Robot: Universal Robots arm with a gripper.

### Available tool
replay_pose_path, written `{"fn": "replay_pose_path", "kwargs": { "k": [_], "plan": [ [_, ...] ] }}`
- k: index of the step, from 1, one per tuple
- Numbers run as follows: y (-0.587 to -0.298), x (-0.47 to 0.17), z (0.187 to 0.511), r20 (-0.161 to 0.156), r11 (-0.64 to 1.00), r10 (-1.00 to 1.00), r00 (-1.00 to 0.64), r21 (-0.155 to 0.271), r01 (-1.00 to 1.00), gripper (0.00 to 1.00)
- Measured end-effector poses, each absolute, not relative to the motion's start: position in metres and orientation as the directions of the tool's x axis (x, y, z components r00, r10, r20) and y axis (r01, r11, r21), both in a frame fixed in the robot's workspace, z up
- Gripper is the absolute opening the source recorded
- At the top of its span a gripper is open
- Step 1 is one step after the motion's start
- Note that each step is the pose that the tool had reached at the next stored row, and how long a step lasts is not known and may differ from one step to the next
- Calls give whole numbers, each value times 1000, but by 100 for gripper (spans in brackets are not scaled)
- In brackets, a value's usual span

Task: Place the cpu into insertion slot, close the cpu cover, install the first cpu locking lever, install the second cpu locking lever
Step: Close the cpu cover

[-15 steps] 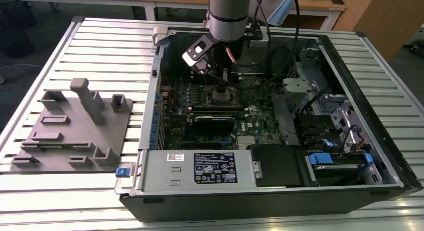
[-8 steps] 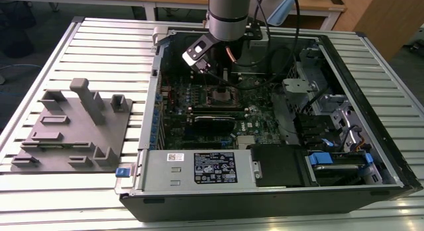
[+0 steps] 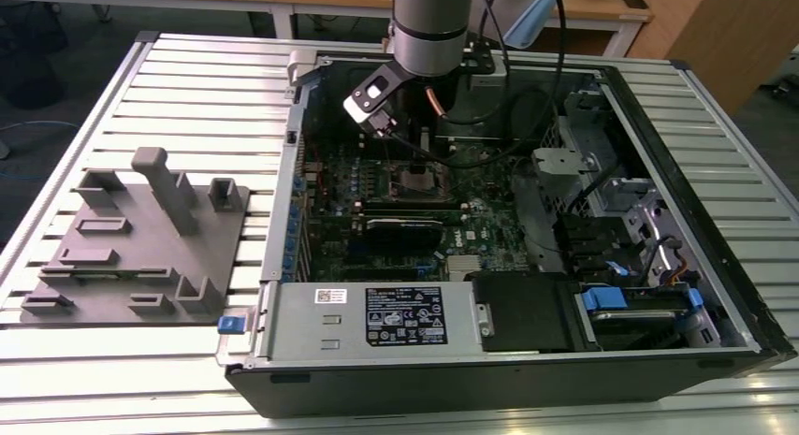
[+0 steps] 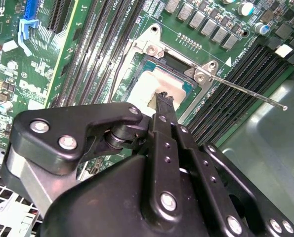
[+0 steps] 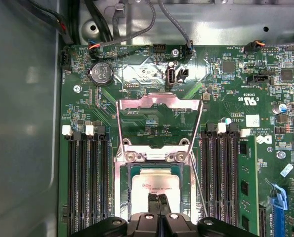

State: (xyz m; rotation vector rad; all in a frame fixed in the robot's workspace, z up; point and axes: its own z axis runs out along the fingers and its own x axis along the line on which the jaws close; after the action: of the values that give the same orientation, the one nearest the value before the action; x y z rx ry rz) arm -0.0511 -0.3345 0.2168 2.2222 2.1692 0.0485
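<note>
The cpu (image 5: 154,181), a silver-grey square, lies flat in the insertion slot (image 5: 124,192) on the green board. It is also seen in the second wrist view as the cpu (image 4: 159,79). My gripper (image 5: 157,198) hangs just over the chip's near edge, its two black fingertips (image 4: 164,100) pressed together with nothing between them. The cpu cover (image 5: 159,102), a silver frame with a cut-out centre, stands swung open on its hinge beyond the socket. A thin wire locking lever (image 4: 245,91) sticks out free beside the socket. In the exterior view the gripper (image 3: 397,136) is above the socket (image 3: 416,182).
Black memory slots (image 5: 85,182) flank the socket on both sides. Cables (image 5: 137,29) run along the case wall beyond the board. The open computer case (image 3: 287,295) lies on a slatted table, with a grey fixture block (image 3: 138,239) at the exterior view's left.
</note>
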Motion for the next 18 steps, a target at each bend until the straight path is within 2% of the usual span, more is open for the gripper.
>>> {"fn": "replay_pose_path", "kwargs": {
  "k": [18],
  "plan": [
    [-335,-51,220,-3,-24,1000,24,47,999,10]
  ]
}}
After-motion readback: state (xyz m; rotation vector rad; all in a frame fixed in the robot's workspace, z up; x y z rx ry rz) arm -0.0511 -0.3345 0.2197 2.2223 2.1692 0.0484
